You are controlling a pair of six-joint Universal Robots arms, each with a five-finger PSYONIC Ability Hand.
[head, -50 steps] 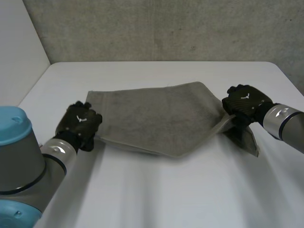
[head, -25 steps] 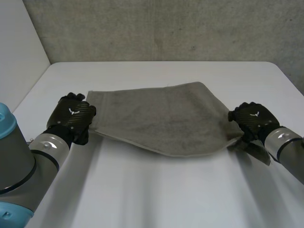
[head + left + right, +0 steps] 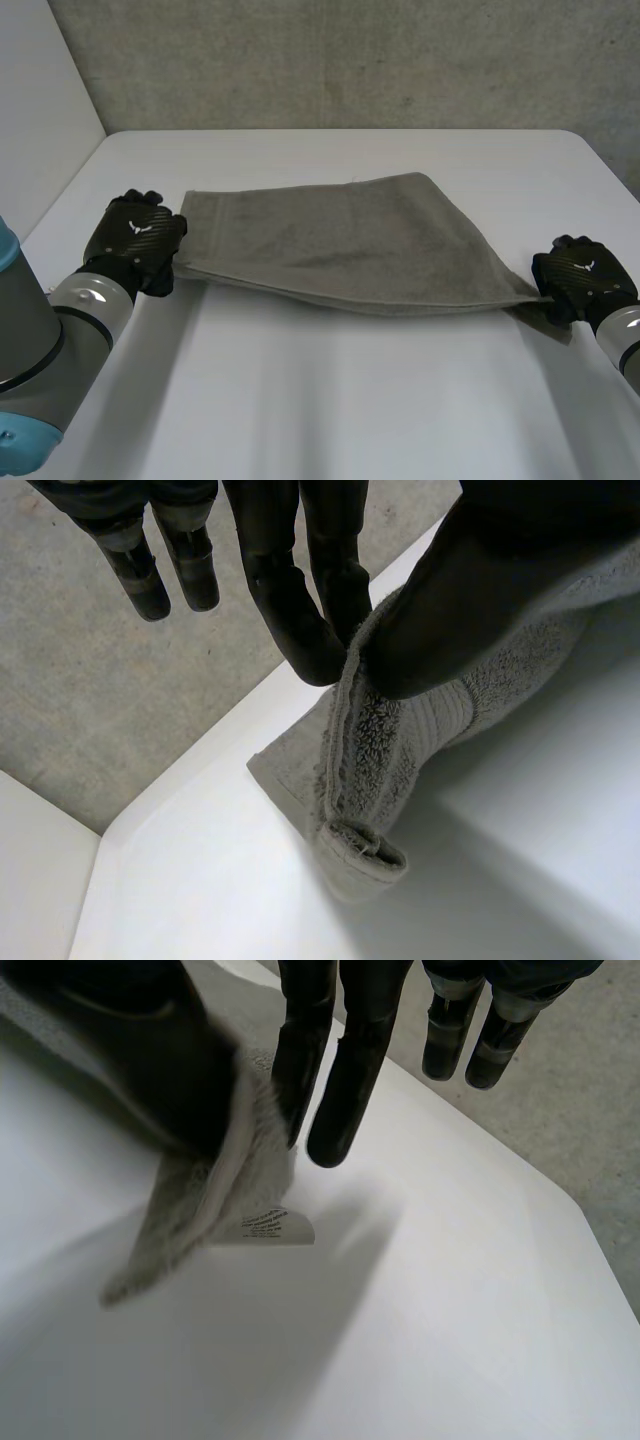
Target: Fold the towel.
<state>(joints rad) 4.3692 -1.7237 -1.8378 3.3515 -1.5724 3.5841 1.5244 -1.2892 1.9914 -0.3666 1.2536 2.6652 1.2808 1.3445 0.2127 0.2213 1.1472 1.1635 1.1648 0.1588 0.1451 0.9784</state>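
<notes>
A grey-green towel lies on the white table, pulled taut between my two hands. My left hand is at the towel's near left corner. In the left wrist view, its thumb and fingers pinch the towel's thick hemmed corner, which hangs just above the table. My right hand is at the towel's near right corner. In the right wrist view, its fingers and thumb pinch that corner, and a white label hangs from it.
A grey concrete wall rises behind the table. The table's far edge and rounded far corners lie beyond the towel. Bare white tabletop stretches in front of the towel, between my arms.
Both hands have moved apart, the right one also toward the near side. The right hand pulled its tucked-under corner out to the right, so the towel's near edge now runs nearly straight.
</notes>
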